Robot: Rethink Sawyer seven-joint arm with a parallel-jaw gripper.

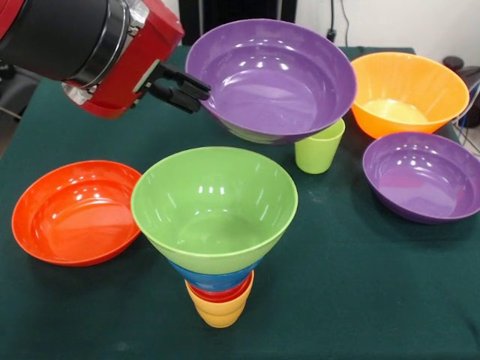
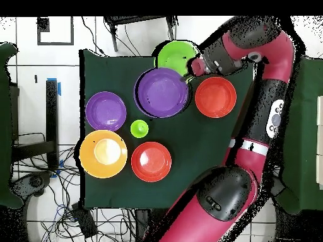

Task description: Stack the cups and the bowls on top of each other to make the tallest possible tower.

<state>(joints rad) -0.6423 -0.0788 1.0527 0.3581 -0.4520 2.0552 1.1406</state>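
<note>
A dark green cloth (image 1: 352, 285) covers the surface and lies smooth. In the overhead view the cloth-covered surface stands on a pale tiled floor (image 2: 69, 38). Tangled black cables (image 2: 76, 217) sprawl on the floor beside one edge of the surface, and more cables (image 2: 135, 34) trail past the opposite edge. A blue strip of tape (image 2: 60, 86) is stuck on the floor near a corner of the surface

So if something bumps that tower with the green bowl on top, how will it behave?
Probably tips easily: the tower stands on a narrow yellow cup with the wide green bowl on top. The glossy plastic pieces look light and slick, so they may slide apart.
</note>
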